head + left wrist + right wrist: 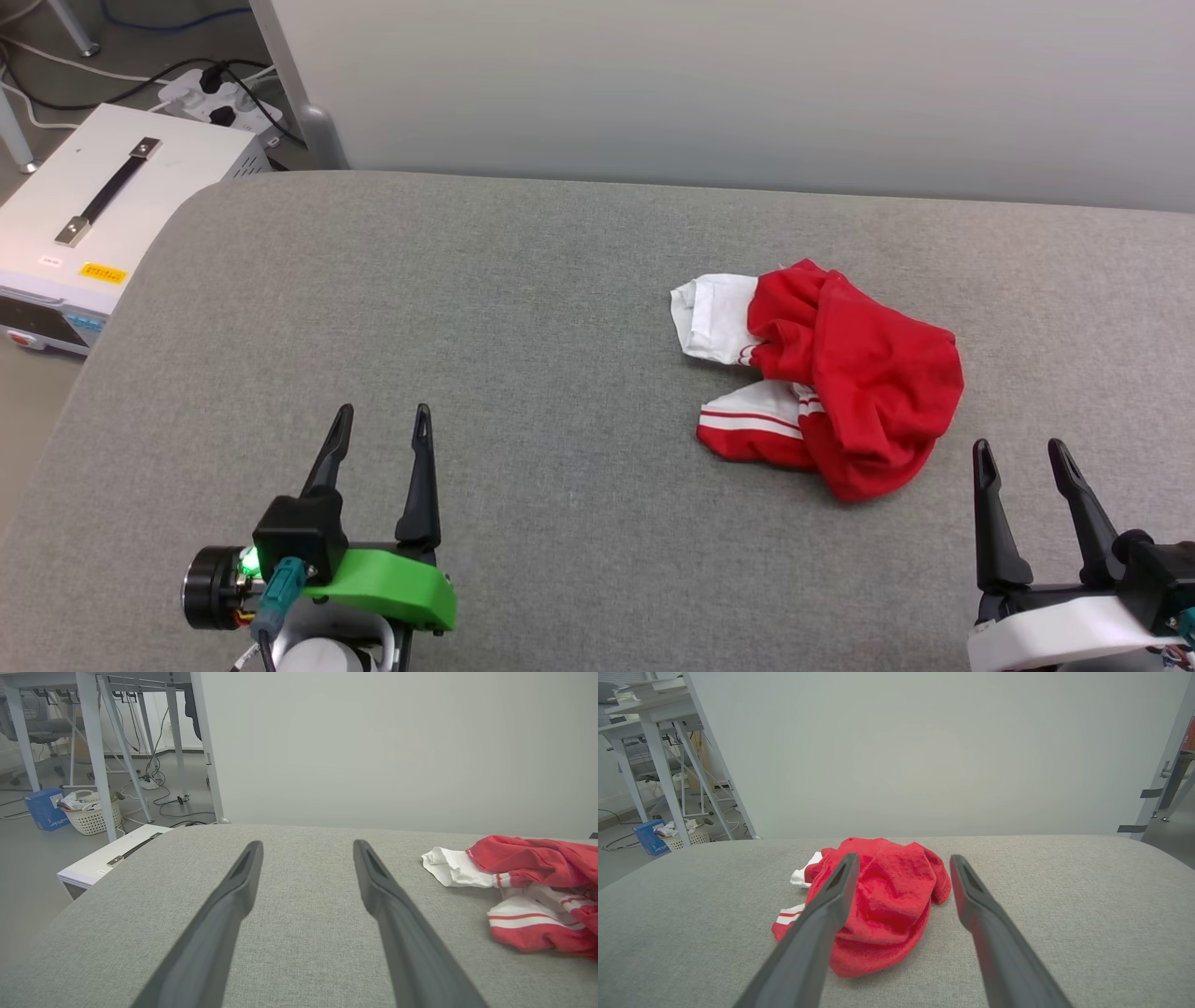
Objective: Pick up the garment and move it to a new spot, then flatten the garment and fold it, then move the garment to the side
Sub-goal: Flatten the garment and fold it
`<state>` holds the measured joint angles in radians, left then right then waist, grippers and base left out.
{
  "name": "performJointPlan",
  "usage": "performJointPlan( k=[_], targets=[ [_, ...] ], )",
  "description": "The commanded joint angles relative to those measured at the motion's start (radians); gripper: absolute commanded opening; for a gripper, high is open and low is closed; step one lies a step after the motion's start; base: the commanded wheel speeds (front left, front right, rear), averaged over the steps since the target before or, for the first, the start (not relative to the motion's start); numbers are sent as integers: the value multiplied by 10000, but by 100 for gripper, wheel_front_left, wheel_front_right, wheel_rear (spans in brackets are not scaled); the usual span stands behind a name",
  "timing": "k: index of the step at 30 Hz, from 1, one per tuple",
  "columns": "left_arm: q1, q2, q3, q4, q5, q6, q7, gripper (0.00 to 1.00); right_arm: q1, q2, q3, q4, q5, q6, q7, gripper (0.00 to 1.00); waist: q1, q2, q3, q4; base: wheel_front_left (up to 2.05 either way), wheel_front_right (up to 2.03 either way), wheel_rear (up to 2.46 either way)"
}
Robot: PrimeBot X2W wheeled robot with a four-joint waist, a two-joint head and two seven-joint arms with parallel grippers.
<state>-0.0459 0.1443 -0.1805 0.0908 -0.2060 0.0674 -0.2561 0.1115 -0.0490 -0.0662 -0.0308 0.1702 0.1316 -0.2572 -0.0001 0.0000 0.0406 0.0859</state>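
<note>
The garment (840, 383) lies crumpled in a heap on the right half of the grey padded table (523, 317), red cloth on top and white sleeves with red stripes sticking out to its left. Its lettering is hidden in the folds. My left gripper (383, 416) hovers open over bare table at the lower left, far from the heap. My right gripper (1019, 452) is open at the lower right, just short of the heap's near right edge. The left wrist view has the garment (537, 882) off to the right; in the right wrist view the garment (882, 900) sits just ahead of the spread fingers (831, 900).
A pale partition wall (709, 84) runs along the table's far edge. A white box with a black handle (103, 205) stands on the floor past the table's rounded left corner, with cables and a power strip (219, 93) behind it. Desk legs and a basket (91, 814) stand farther left.
</note>
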Motion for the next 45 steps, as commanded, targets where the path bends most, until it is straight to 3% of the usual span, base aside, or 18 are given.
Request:
performJointPlan(
  k=[1,11,16,20,25,31,33,39,45],
  targets=[
    [196,-103,122,67,170,-118,-56,100,163,-12,14,56,10,-9,-46,100,1,0,-21,-17,0,0,0],
    [231,-440,681,282,685,-588,-57,100,-35,-12,-188,-75,-42,-9,-46,100,1,0,-16,-41,0,0,0],
    [15,-567,860,223,918,-780,-57,100,-1327,-144,-580,-568,-587,-9,-46,100,1,0,317,29,0,0,0],
    [-265,-648,952,141,1011,-884,-57,100,-2769,-1020,-477,-596,-326,-9,-46,100,1,0,731,128,0,0,0],
    [-627,-739,1055,-10,1091,-997,-57,100,-4701,-3000,830,475,745,-9,179,100,1,0,1345,318,0,0,0],
    [-1126,-819,1160,-183,1157,-1106,-57,100,-6750,-5669,3136,1176,3119,-9,3628,100,1,0,2112,613,0,0,0],
    [-1321,-848,1164,-273,1159,-1130,-57,100,-7261,-6456,3819,1326,3997,-9,5388,100,1,0,2419,748,0,0,0],
    [-1793,-909,1109,-499,1079,-1145,-57,100,-8362,-7484,4926,1394,6155,-9,9643,100,1,0,3216,1066,0,0,0],
    [-2270,-934,882,-535,953,-1142,-57,100,-9086,-7583,5540,1853,6656,-9,11643,100,1,0,4037,1461,0,0,0]
  ],
)
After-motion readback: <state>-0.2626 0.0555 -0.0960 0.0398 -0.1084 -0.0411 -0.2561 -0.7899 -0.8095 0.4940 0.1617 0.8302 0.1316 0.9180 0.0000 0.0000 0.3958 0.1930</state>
